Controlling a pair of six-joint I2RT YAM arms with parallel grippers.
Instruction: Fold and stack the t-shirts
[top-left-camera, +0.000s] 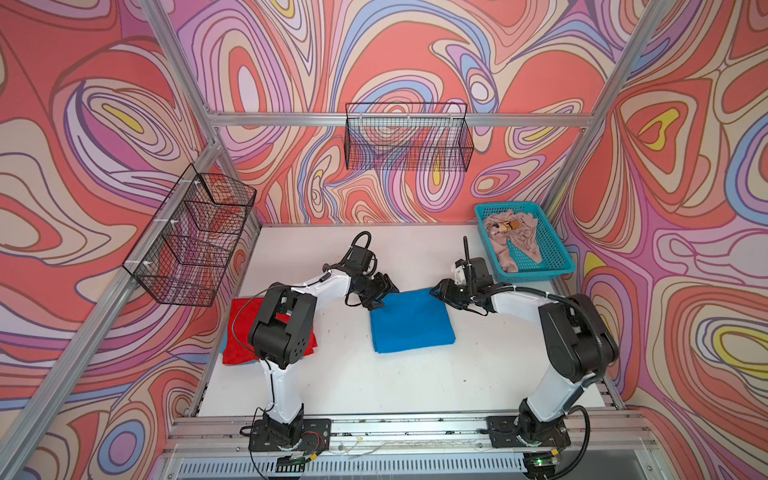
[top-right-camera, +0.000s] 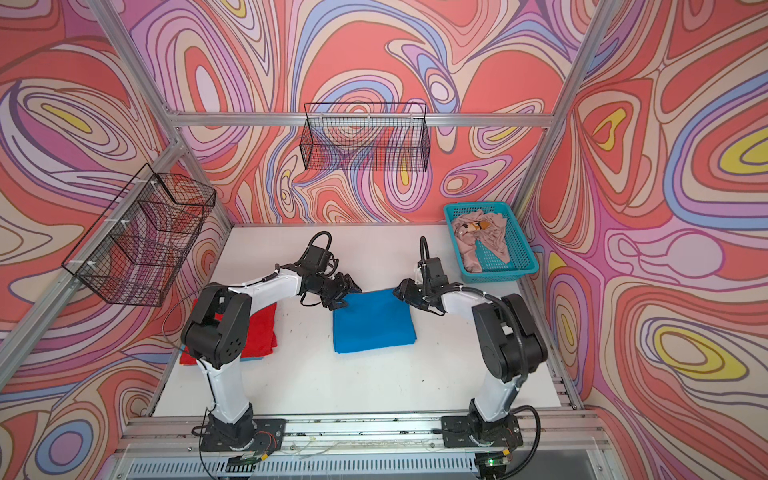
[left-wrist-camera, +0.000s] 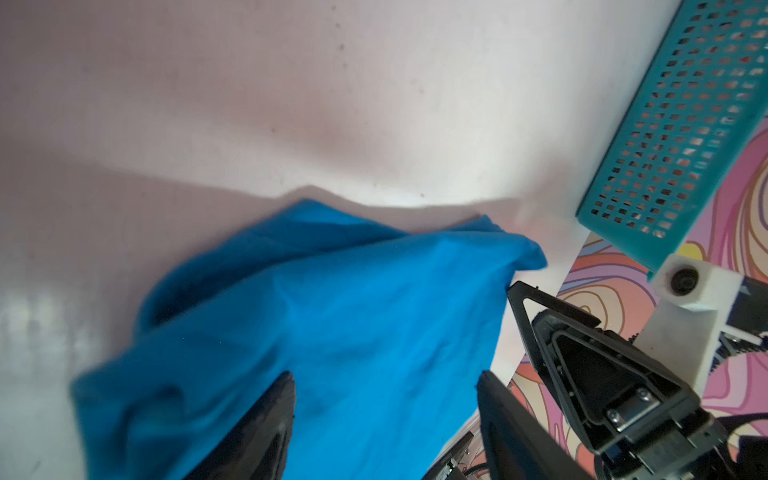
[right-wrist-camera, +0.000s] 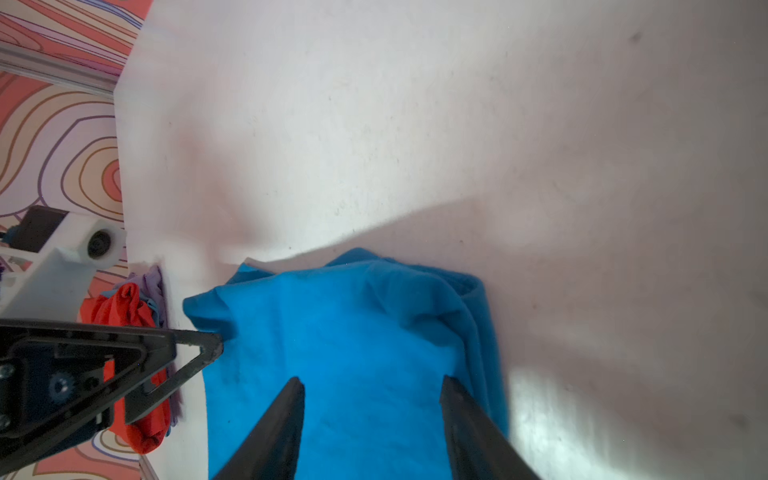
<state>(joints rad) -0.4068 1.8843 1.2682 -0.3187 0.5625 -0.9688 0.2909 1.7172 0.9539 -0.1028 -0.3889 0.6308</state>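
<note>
Blue t-shirt (top-left-camera: 411, 322) (top-right-camera: 374, 322): lies folded into a flat rectangle near the middle of the white surface (top-left-camera: 374, 386), and looks a little rumpled along its far edge in the wrist views (left-wrist-camera: 353, 332) (right-wrist-camera: 353, 332).

Left fingers (left-wrist-camera: 266, 424): stand spread apart over the cloth's far left corner and grip nothing.

Right fingers (right-wrist-camera: 274, 428): likewise parted over the far right corner, with blue cloth showing under the gap and none of it pinched.

Red t-shirt (top-left-camera: 241, 349) (top-right-camera: 259, 332): rests folded at the left edge of the surface, well apart from the blue one and partly hidden behind the left arm. Covers a sliver of paler cloth that peeks out at its near edge.

Beige-pink t-shirt (top-left-camera: 515, 237) (top-right-camera: 486, 241): lies crumpled and unfolded inside the turquoise basket (top-left-camera: 552, 257) (top-right-camera: 515, 257) at the far right corner, with its orange-black print turned upward.
</note>
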